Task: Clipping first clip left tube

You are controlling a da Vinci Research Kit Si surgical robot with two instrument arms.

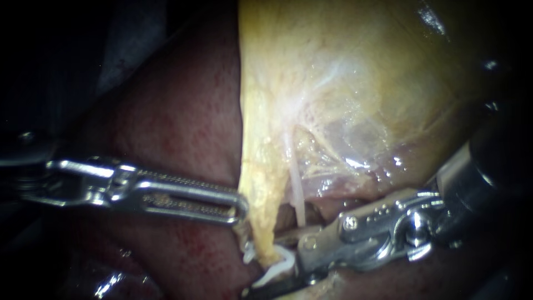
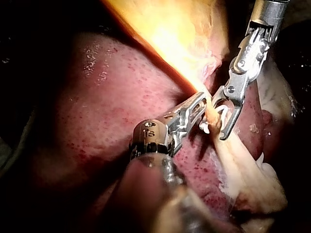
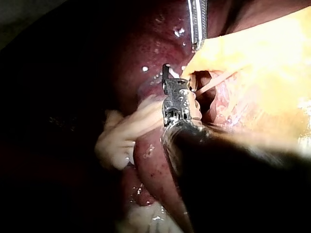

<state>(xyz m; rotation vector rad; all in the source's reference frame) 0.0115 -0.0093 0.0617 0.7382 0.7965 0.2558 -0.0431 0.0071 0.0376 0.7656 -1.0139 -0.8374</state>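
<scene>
Left instrument (image 1: pixel 239 208): comes in low over the liver; jaws pressed together on the near edge of the left tube, holding it out to the side
Liver (image 1: pixel 177 122): dark red, lies behind and under the left shaft; untouched by either tip, as far as shows
Left tube (image 1: pixel 258 194): the thick yellow strand running down from the gallbladder; taut; its lower end sits in the mouth of the right instrument
Clip (image 1: pixel 283 264): white, unclosed; carried between the right jaws and curving round the tube's lower end; whether it spans the full width is hidden behind the strand
Thin tube (image 1: pixel 297 191): pale cord just beside the left tube, apart from it above, ending close over the upper right jaw
Right instrument (image 1: pixel 266 264): enters from the right; jaws stand apart with the clip seated between them, straddling the tube
Gallbladder (image 1: pixel 361 72): yellow, glistening, fills the upper middle
Stage, judged: clip placed round the tube, not yet squeezed
Risk one: clip catches only part of the strand; cause, tips not past its far edge
Risk two: thin tube caught too; cause, the upper jaw lying so near it
Risk three: tube tears or slips; cause, hard sideways pull from the left
</scene>
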